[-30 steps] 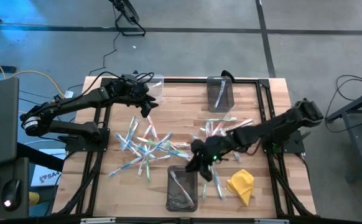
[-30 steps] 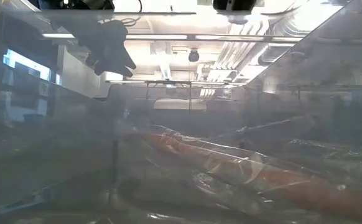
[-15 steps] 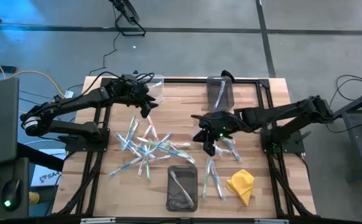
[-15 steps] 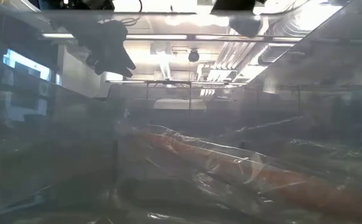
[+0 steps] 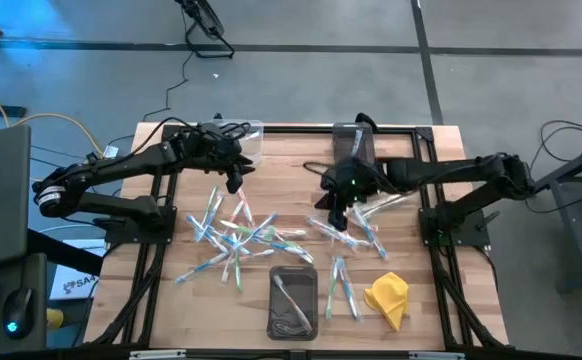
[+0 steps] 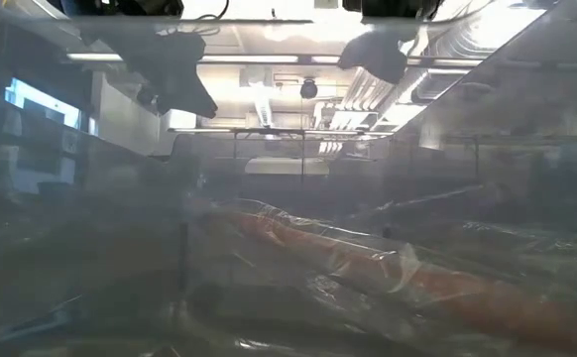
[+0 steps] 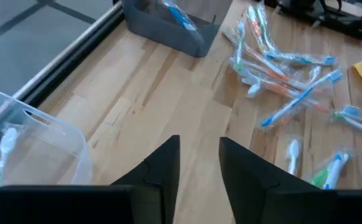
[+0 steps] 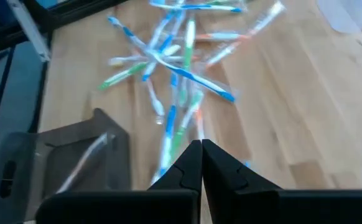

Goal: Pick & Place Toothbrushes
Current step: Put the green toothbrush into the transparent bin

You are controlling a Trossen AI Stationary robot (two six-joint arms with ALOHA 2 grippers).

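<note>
Swinging back across the wooden table [image 5: 301, 150], the right arm is now carrying the right gripper [image 5: 337, 212] away from the near dark bin [image 5: 293, 303] and up toward the far dark bin [image 5: 353, 150]; its fingers are pressed together, and the right wrist view is showing nothing between them. Meanwhile the left arm is hanging in much the same place, with the left gripper [image 7: 199, 163] poised above bare wood beside the clear bin [image 7: 25, 149]; its fingers [image 7: 168, 163] are standing a little apart and holding nothing.

Most of the toothbrushes [image 5: 233, 234] are lying in a loose heap left of centre, with a smaller scatter lying just below the right gripper and running toward the yellow cloth [image 5: 387, 298]. A few are already resting in the bins.

Each brush is looking light, stiff and narrow, and the clear wrappers are likely making them slippery and prone to dragging neighbours along. Pinching one across mid-handle, where it is lying apart from the rest, is probably the safest hold.
</note>
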